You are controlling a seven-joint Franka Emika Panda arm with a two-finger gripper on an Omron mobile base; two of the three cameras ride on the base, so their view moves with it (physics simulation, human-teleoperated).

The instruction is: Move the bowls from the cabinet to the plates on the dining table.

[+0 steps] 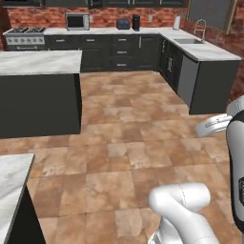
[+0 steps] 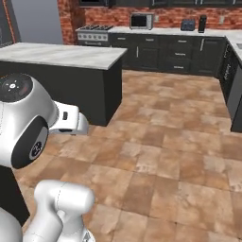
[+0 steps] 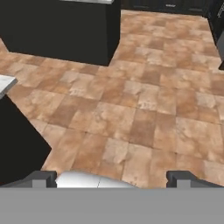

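- Presently, hand (image 3: 112,178): fingers (image 3: 41,178) standing spread wide, gripping nothing, touching nothing, hanging over the tiled floor (image 3: 144,109).
- Arm (image 2: 23,118): folding upright close above its base, hand looking forward and down at the floor.
- Dining desk (image 1: 38,62): marble top, dark sides, standing ahead to the left, well apart from the hand.
- Microwave (image 1: 77,21): sitting on the far counter.

A terracotta-brown tiled floor (image 1: 128,138) carries a dark-sided island with a white-grey veined marble top (image 1: 40,62), while a pale L-shaped back counter (image 1: 143,31) bears a grey box microwave (image 1: 77,21) and a toaster (image 1: 123,23).
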